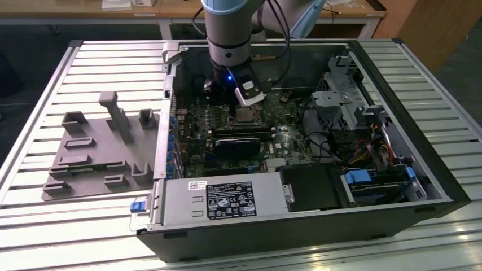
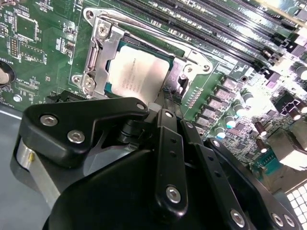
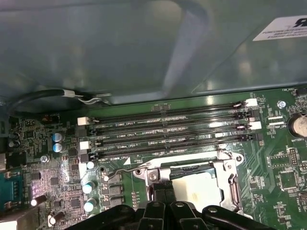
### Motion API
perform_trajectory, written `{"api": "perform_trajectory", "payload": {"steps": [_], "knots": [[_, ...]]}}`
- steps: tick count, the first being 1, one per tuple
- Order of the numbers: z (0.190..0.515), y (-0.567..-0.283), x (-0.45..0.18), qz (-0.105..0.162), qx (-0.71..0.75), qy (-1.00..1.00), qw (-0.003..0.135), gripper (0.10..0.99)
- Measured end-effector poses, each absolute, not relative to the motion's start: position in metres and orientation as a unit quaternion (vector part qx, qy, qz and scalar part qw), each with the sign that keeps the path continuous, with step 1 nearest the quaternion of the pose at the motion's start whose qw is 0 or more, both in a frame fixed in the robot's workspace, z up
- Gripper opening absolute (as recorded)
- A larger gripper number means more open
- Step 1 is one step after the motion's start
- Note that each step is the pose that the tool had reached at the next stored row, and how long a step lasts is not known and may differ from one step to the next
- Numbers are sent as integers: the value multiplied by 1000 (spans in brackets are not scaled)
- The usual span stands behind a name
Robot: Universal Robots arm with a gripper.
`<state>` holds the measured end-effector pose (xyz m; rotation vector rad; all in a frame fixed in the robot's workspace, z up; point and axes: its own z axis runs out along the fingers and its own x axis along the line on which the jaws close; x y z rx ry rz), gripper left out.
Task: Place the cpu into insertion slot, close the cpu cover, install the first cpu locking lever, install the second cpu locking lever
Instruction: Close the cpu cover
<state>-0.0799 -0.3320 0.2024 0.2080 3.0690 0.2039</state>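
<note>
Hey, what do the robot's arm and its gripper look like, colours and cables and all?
The arm is a silver-grey tube with pale blue joint caps; black cables hang beside it. A small blue light glows on the dark wrist, beside a white and black module. The gripper is matt black, built of linked bars with silver screw heads.
</note>
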Motion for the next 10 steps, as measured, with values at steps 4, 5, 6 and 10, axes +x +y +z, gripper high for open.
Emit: {"api": "perform_trajectory", "payload": {"steps": [4,5,6,10], "knots": [[200,-332,-80,67,67,995,29,102],[200,-332,-80,67,67,995,29,102],[200,-332,-80,67,67,995,29,102],[199,-332,-78,67,67,995,29,102]]}}
